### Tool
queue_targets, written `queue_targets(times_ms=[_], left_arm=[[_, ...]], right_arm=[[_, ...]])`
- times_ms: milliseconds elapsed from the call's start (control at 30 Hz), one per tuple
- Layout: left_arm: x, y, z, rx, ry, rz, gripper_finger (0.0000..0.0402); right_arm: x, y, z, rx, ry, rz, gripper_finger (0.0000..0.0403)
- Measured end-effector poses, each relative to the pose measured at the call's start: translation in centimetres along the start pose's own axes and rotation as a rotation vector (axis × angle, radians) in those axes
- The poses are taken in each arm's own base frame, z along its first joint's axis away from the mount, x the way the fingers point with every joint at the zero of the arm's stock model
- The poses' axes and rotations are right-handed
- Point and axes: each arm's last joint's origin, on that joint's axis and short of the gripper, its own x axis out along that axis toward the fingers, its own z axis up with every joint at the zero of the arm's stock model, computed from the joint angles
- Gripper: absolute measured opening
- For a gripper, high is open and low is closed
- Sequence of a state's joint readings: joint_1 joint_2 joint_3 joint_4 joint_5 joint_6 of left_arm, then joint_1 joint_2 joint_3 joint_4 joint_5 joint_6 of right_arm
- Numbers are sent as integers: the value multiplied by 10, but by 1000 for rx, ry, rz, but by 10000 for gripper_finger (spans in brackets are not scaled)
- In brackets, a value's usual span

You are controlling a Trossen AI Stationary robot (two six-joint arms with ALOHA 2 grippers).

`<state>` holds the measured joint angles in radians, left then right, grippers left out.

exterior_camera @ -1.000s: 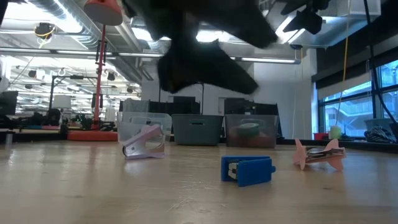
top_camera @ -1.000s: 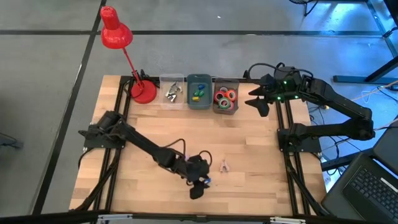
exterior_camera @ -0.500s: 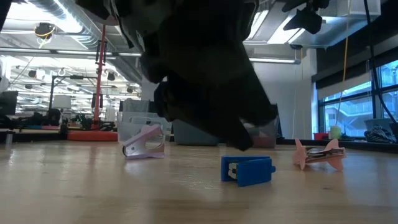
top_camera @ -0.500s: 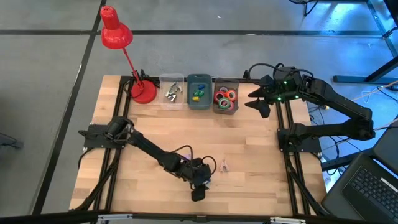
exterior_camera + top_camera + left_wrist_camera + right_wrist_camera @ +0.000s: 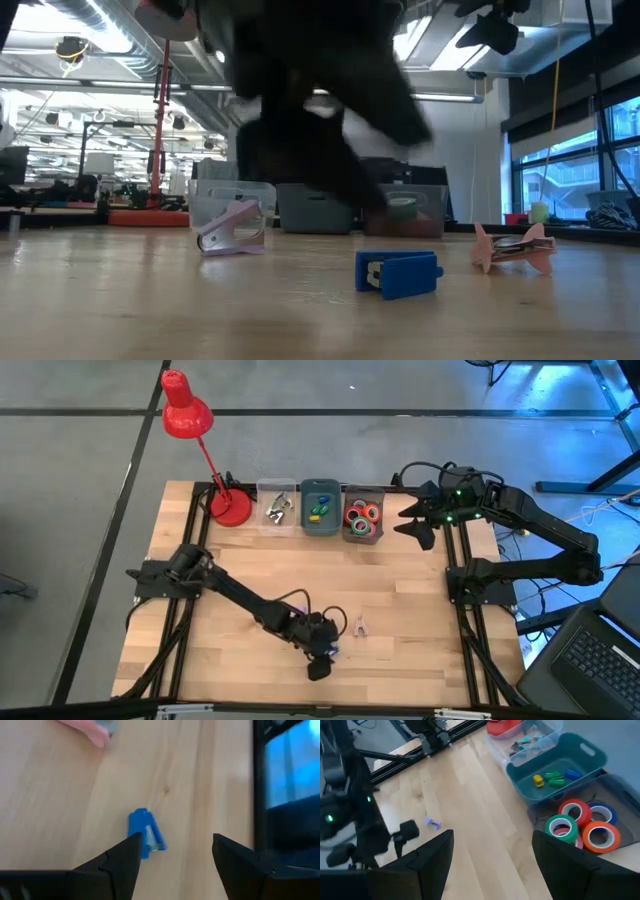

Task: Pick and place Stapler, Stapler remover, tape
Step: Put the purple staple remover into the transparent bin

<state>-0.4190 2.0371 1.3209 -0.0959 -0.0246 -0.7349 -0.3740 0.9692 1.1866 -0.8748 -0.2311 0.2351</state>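
- While the left gripper point(image 5: 172, 852) hovers low near the wooden table's point(image 5: 240, 550) front edge, its fingers stand spread, grasping nothing, one beside the small blue plastic stapler point(image 5: 145, 832); probably lining up to straddle it.
- Pink stapler remover point(image 5: 360, 626) lies just beside, toward the right edge.
- Tape rings point(image 5: 580, 825), red-orange, green and purple, sit in the dark grey bin point(image 5: 362, 520) at the back edge.
- Right gripper point(image 5: 492, 847) waits spread by that bin.

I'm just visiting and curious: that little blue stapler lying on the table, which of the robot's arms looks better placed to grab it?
The left. Its hand hangs open right over the blue stapler, near the table's front edge. The right hand waits far off, beside the bin of tape rolls.
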Motion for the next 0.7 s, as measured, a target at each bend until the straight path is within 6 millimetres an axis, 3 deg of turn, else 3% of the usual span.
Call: queue_targets(times_ms=[133,333,700], left_arm=[[-28,2,6,-95,28,100,228],[-56,5,-9,-119,29,376,214],[-52,32,-35,-61,97,591,212]], right_arm=[[0,0,-2,-1,24,14,273],[0,0,-4,1,44,10,273],[0,0,-4,-13,39,8,273]])
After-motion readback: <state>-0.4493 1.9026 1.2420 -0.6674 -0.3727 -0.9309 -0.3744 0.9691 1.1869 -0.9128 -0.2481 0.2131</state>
